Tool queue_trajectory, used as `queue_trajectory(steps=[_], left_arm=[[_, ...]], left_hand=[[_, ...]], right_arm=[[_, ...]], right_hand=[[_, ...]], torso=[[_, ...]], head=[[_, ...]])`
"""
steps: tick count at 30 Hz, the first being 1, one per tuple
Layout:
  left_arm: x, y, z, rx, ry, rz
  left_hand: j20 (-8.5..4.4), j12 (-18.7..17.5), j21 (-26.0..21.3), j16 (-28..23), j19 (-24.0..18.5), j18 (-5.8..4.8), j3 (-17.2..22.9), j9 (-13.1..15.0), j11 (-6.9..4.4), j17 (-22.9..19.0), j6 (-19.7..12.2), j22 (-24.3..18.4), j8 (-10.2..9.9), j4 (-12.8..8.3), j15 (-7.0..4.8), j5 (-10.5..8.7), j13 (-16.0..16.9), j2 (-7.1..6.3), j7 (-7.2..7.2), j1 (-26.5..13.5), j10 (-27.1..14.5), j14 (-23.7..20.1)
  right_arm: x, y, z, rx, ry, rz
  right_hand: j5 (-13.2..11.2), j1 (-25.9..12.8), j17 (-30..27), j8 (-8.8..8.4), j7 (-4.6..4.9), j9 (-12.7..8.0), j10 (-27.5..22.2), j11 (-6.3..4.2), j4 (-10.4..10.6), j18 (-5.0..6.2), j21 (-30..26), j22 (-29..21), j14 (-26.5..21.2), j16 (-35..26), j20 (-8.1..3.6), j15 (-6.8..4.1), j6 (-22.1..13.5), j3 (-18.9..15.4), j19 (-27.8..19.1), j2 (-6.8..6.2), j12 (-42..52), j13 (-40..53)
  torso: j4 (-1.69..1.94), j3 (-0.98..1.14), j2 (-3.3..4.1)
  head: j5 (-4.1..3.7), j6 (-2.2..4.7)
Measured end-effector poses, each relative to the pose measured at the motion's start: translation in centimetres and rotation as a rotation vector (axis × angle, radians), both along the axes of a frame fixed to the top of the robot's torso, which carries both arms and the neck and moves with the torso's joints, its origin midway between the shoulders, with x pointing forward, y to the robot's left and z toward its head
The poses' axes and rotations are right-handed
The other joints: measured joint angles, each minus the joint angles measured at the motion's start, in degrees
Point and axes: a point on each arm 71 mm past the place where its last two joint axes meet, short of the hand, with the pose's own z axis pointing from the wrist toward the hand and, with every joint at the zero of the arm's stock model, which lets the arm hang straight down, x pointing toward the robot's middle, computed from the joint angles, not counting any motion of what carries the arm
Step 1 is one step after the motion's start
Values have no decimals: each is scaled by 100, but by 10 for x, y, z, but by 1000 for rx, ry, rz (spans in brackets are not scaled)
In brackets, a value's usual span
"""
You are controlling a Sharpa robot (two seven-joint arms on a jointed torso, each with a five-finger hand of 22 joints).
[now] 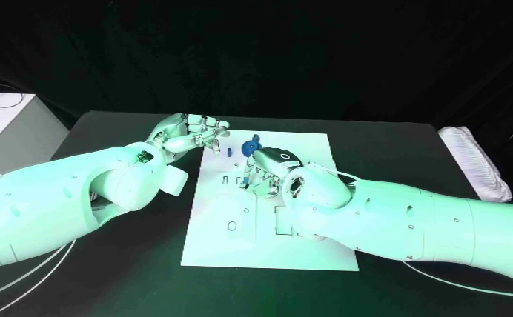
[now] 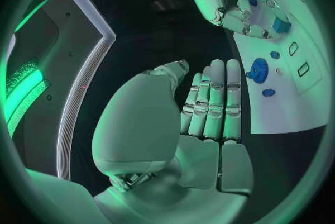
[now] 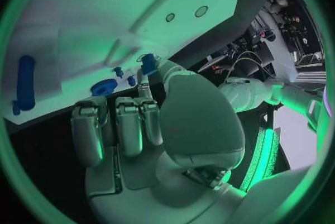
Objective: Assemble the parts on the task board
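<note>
A small blue peg (image 3: 147,63) is seen pinched at the fingertips of the right hand (image 1: 273,171), which is poised over the middle of the white task board (image 1: 310,250); the same peg appears as a blue block at that hand's fingers in the left wrist view. Just beyond the right hand's fingertips, a blue gear-like wheel (image 1: 252,143) is found standing on the board, with two smaller blue pieces (image 3: 119,71) close beside it, and a long blue bar (image 3: 25,81) lies further off near the board's edge. Empty round and rectangular outlines (image 2: 304,69) are drawn on the board. The left hand (image 1: 193,135) is held off the board's far left corner, its fingers straight, together and gripping nothing, the palm turned toward the parts. The step in hand is judged to be the placing of the pinched peg. It would best be done with the peg kept upright, aligned over its matching outline before being lowered, and set straight down without sideways drag, so that the neighbouring wheel is not knocked. The board could be steadied by the free left hand if it shifts. No brand, label or writing can be read anywhere.
</note>
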Motion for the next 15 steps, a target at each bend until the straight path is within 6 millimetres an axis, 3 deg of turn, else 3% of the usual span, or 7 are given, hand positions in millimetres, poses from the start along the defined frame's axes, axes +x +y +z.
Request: queue_trajectory(steps=[15], left_arm=[[0,-1,0,-1,1,-3]], left_hand=[[0,0,-1,0,0,0,0,4,0,0,0,4,0,0,2,0,5,0,0,0,0,-2]], right_arm=[[4,4,-7,-47,-49,-2]], right_hand=[[-10,-52,-1,-2,-1,64,0,0,17,0,0,-1,0,0,0,1,0,17,0,-52,0,-1]], torso=[[-10,6,-2]], head=[[31,-41]])
